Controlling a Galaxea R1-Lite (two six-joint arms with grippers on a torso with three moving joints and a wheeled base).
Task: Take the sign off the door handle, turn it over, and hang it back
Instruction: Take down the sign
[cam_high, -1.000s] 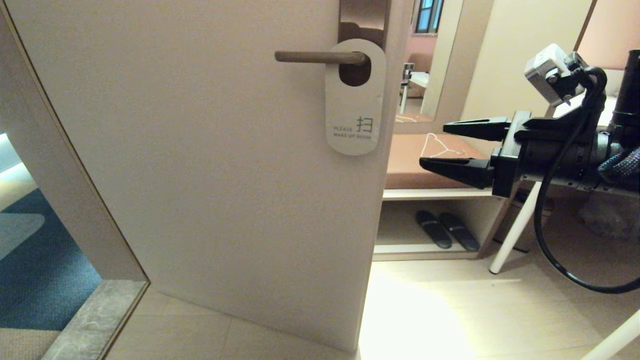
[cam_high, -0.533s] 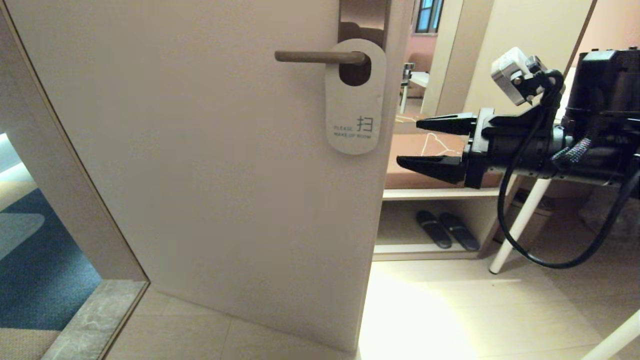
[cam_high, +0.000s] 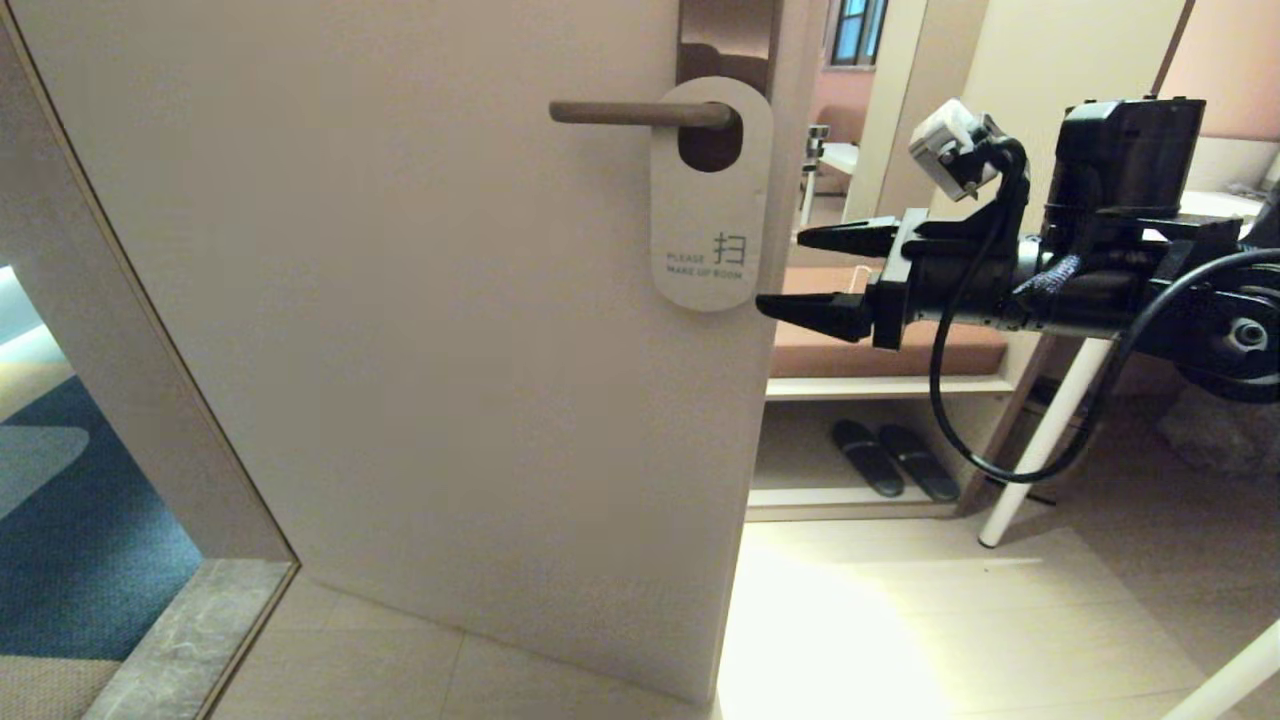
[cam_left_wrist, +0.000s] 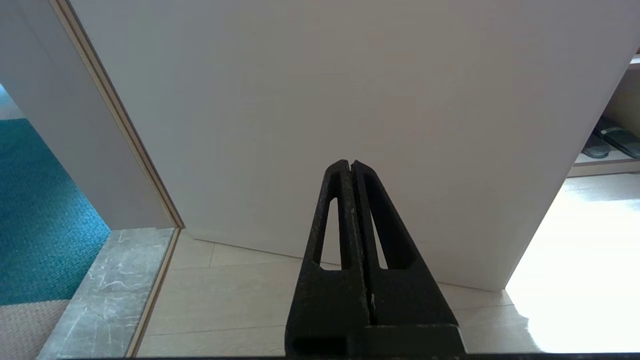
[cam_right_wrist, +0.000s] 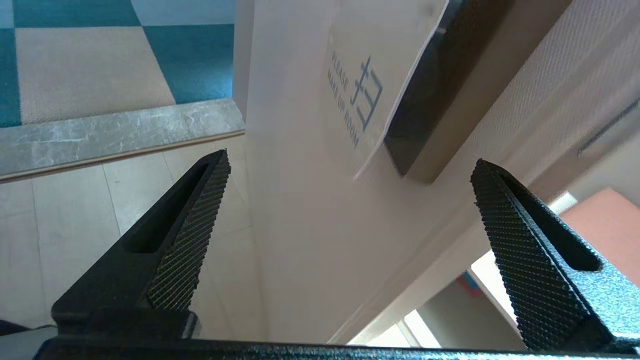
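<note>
Hanging sign (cam_high: 710, 210) faces open right hand (cam_high: 800, 270).

The scene was viewed from the head, forward and slightly down, at a door (cam_high: 450, 350) seen from near. The left wrist view was aimed low along the left gripper (cam_left_wrist: 352, 165) at the same door's lower panel and the floor (cam_left_wrist: 240, 295). The right wrist view was held close beside the door's edge, where the sign (cam_right_wrist: 370, 85), shared with the head view, was seen obliquely.
</note>
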